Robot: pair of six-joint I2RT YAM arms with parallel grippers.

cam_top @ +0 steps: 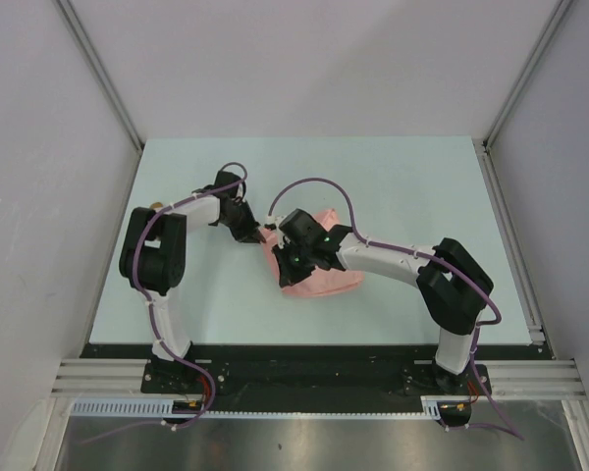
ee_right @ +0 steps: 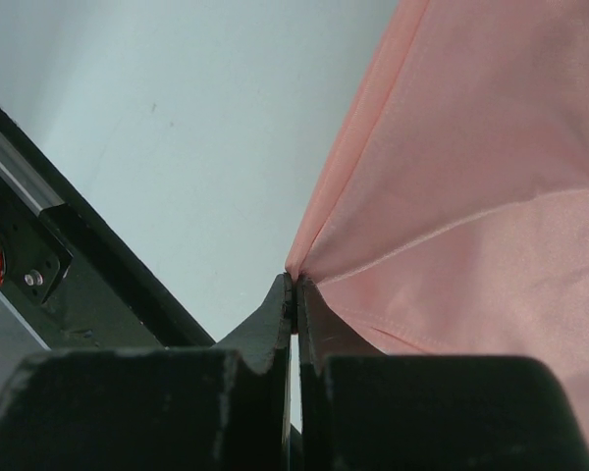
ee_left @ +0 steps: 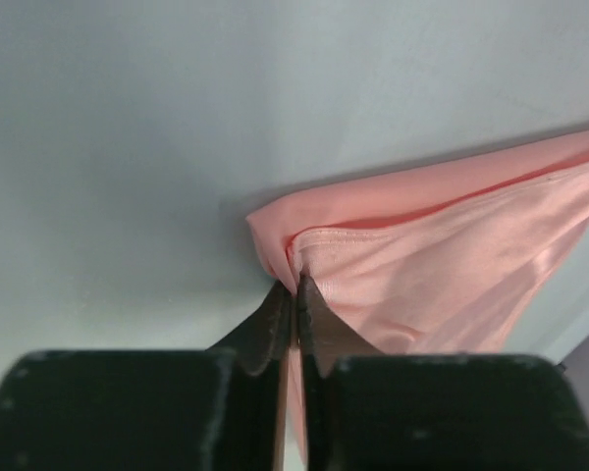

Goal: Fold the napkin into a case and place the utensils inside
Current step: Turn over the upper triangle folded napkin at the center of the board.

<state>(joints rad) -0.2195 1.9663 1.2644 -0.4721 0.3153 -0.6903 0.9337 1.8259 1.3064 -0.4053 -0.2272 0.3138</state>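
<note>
The salmon-pink napkin lies bunched in the middle of the pale table, partly under the right arm's wrist. My left gripper is shut on a folded corner of the napkin at its left edge. My right gripper is shut on another edge of the napkin, which is lifted off the table. Part of one spoon shows as a golden-brown spot at the far left behind the left arm. The other spoon is out of view.
The table's dark front rail shows in the right wrist view, close below the right gripper. Grey walls enclose the table on three sides. The left arm's elbow stands over the table's left part.
</note>
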